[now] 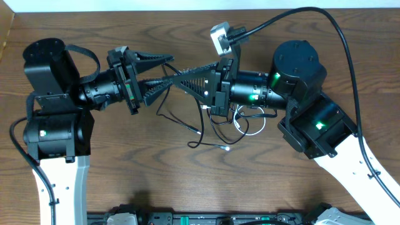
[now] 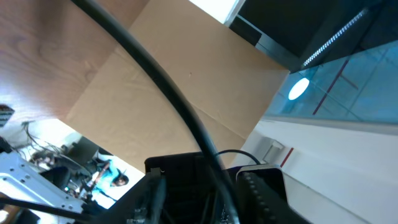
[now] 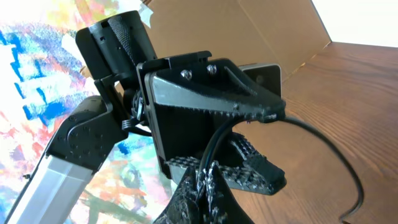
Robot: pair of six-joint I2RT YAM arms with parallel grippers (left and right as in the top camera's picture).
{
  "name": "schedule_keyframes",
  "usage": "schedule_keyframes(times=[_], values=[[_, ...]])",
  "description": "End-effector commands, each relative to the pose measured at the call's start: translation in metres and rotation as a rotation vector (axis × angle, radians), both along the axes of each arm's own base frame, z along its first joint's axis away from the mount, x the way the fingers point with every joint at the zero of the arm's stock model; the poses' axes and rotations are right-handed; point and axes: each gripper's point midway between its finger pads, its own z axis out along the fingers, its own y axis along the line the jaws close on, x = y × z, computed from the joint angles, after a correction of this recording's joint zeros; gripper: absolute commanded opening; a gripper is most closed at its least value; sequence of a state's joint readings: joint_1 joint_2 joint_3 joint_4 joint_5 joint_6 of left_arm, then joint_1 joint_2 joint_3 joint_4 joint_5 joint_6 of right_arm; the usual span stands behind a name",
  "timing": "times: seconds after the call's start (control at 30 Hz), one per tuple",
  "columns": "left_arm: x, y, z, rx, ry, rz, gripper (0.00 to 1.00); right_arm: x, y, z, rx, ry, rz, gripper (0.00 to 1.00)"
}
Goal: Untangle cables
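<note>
Right fingers (image 3: 186, 199) pinch a black cable (image 3: 213, 149), tip to tip with the left fingers (image 3: 255, 171), which are half-spread around that strand (no grip visible). Loose cables (image 1: 219, 131) sprawl on the bench (image 1: 125, 175), nearer the right arm (image 1: 300, 69).

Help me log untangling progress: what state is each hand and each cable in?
left hand: open, jaws apart on either side of the held black cable.
right hand: shut on the held black cable.
held black cable: raised at its middle, both ends trailing down towards the table.
white cable: lying on the table, looped.
other black cable: lying on the table, loosely crossing the white cable.
</note>
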State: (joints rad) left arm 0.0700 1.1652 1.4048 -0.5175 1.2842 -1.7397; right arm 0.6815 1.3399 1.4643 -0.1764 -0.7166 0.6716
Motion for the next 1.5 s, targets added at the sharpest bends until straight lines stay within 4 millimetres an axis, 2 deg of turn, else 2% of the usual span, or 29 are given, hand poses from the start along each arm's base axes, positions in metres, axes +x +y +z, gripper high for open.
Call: schedule_keyframes(times=[0.0, 0.1, 0.27, 0.37, 0.4, 0.47, 0.6, 0.73, 0.77, 0.83, 0.93, 1.0, 1.07, 1.17, 1.27, 1.37, 1.47], values=[[-0.006, -0.002, 0.005, -0.022, 0.013, -0.028, 0.35, 0.001, 0.001, 0.002, -0.004, -0.024, -0.009, 0.01], [-0.006, -0.002, 0.005, -0.023, 0.015, -0.028, 0.34, -0.002, 0.002, 0.001, -0.005, -0.020, 0.003, 0.01], [-0.006, -0.002, 0.005, -0.023, 0.015, -0.027, 0.21, -0.002, 0.002, -0.001, -0.011, -0.013, 0.007, 0.01], [-0.006, -0.002, 0.005, -0.023, 0.015, -0.027, 0.19, -0.003, 0.002, -0.001, -0.011, -0.012, 0.009, 0.01], [-0.006, -0.002, 0.005, -0.022, 0.014, -0.026, 0.13, -0.002, 0.002, -0.001, -0.011, -0.013, 0.009, 0.01], [-0.006, -0.002, 0.005, -0.020, 0.011, -0.025, 0.10, -0.002, 0.002, -0.001, -0.011, -0.013, 0.009, 0.01], [-0.004, -0.001, 0.004, -0.014, 0.006, -0.016, 0.08, -0.002, 0.002, -0.001, -0.009, -0.014, 0.008, 0.01], [0.011, 0.006, -0.001, 0.044, -0.046, 0.069, 0.08, -0.002, 0.001, -0.001, -0.010, -0.014, 0.008, 0.01], [0.014, 0.008, -0.002, 0.056, -0.052, 0.089, 0.08, -0.002, 0.001, -0.001, -0.011, -0.013, 0.008, 0.04], [0.024, 0.015, -0.006, 0.109, -0.101, 0.148, 0.07, -0.002, 0.001, -0.002, -0.015, -0.010, 0.005, 0.28], [0.036, 0.024, -0.011, 0.194, -0.182, 0.217, 0.07, 0.008, -0.008, -0.008, -0.034, 0.016, -0.025, 0.80], [0.042, 0.030, -0.014, 0.253, -0.238, 0.251, 0.07, 0.018, -0.020, -0.016, -0.061, 0.053, -0.065, 0.94], [0.051, 0.040, -0.019, 0.361, -0.324, 0.299, 0.07, 0.028, -0.036, -0.025, -0.091, 0.099, -0.111, 0.99], [0.058, 0.061, -0.047, 0.562, -0.339, 0.362, 0.08, 0.036, -0.061, -0.039, -0.136, 0.144, -0.136, 0.99], [0.061, 0.069, -0.053, 0.637, -0.358, 0.379, 0.07, 0.042, -0.082, -0.059, -0.197, 0.206, -0.163, 0.99], [0.061, 0.069, -0.038, 0.636, -0.400, 0.389, 0.07, 0.044, -0.091, -0.071, -0.238, 0.221, -0.177, 0.99], [0.061, 0.069, 0.000, 0.641, -0.503, 0.409, 0.07, 0.042, -0.093, -0.076, -0.262, 0.211, -0.171, 0.99]])
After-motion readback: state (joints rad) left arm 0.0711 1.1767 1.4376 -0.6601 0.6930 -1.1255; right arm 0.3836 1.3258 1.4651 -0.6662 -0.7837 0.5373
